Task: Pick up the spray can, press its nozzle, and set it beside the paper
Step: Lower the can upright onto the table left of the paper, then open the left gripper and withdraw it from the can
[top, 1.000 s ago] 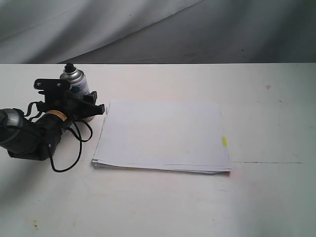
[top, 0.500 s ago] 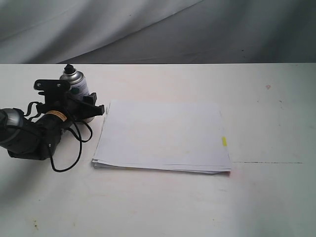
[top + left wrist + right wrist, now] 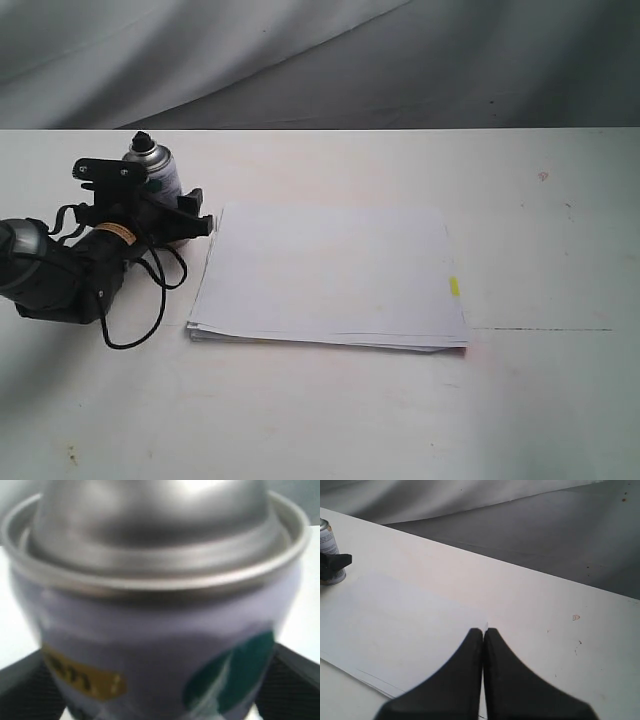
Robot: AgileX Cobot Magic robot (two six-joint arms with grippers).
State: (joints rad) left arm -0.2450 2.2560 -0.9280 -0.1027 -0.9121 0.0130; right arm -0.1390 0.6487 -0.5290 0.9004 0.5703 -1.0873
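The spray can point(image 3: 157, 170) stands upright on the table just left of the paper point(image 3: 330, 275), its black nozzle point(image 3: 140, 137) on top. My left gripper point(image 3: 172, 208) reaches in low from the left, a finger on each side of the can's body, open around it. Up close, the can's silver top and white label point(image 3: 160, 630) fill the left wrist view, with dark fingers point(image 3: 295, 680) at both lower corners. My right gripper point(image 3: 483, 630) is shut on nothing above the paper point(image 3: 395, 620); it is out of the exterior view. The can point(image 3: 327, 542) shows small from there.
A yellow tab point(image 3: 454, 286) marks the paper's right edge. A black cable point(image 3: 150, 310) loops from the left arm onto the white table point(image 3: 540, 230). Grey cloth point(image 3: 300, 60) hangs behind the table's far edge.
The left gripper has opened wider around the can. The can and paper have not moved.
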